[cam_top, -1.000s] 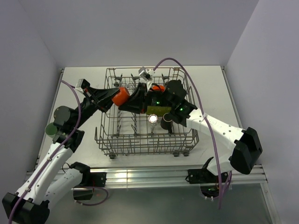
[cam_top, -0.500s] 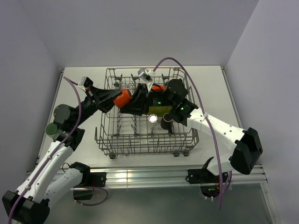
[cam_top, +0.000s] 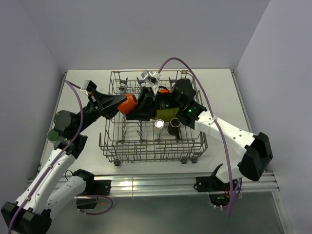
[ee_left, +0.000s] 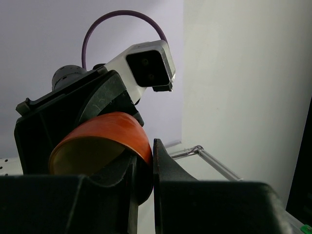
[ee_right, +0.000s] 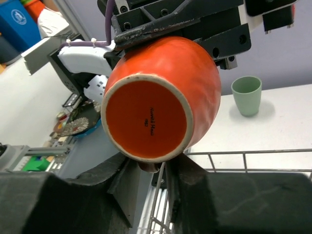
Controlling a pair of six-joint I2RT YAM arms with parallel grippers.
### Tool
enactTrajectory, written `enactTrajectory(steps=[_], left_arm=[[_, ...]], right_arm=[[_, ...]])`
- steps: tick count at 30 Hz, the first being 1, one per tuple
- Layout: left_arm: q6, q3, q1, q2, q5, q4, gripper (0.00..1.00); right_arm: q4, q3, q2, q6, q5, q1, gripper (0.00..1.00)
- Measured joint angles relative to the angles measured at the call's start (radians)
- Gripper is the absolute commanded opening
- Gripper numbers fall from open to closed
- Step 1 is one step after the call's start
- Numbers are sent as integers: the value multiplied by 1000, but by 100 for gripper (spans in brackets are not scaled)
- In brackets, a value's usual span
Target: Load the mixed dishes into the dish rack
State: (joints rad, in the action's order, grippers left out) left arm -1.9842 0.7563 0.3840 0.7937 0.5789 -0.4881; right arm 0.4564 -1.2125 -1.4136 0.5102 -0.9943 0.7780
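left hand (ee_left: 145,163): clamps glossy round orange bowl (ee_right: 161,92) | right hand (ee_right: 156,168): cannot tell

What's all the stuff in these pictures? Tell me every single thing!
dish rack: one, grey wire, middle of the table
table: one, white, under the rack
bowl: one, orange, up in the air over the rack's left part
plate: one, yellow-green, inside the rack, middle
glass: one, see-through, in the rack just in front of the plate
mug: one, dark brown, in the rack right of the glass
small cup: one, orange, far part of the rack, half hidden by the right arm
green cup: one, pale green, on the table outside the rack
left tool: one, black, shut on the bowl's rim
right tool: one, black, fingers apart, right by the bowl's base
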Motion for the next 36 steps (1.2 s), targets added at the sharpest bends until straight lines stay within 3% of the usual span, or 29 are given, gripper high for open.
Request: enactTrajectory(steps=[5,10,11,15,16,17,18,21,22,23,30,36], left_arm=[[13,0,0,-2,3,11,0],[23,0,2,-14,-7,22,0],[19,0,2,-15,-22,22,0],[18,-1,2,-14,-37,9,1],[18,-1,1,-14,-41,6,7],[19,-1,1,-14,-44,0,20],[19,-3,1,-15,-47,-6,49],[23,-40,3,-31,-43,-24,90],[11,-53,0,-40,-52,-36,96],[13,-55,-7,-46,-60,-46,99],[71,-54,-12,-61,-54,-8,99],[215,-6,-94,-84,2,238,99]], right_arm=[[-3,-1,0,22,-11,0,37],[2,-2,0,52,10,0,16],[10,-2,0,55,24,0,2],[16,-2,0,72,55,5,0],[20,-2,0,74,63,6,0],[23,-2,0,77,69,7,0],[27,-2,0,77,74,8,0],[51,-2,0,98,89,11,0],[44,2,3,100,85,11,0],[38,5,4,103,84,8,0],[29,24,9,105,91,2,0],[-20,69,41,80,151,-28,0]])
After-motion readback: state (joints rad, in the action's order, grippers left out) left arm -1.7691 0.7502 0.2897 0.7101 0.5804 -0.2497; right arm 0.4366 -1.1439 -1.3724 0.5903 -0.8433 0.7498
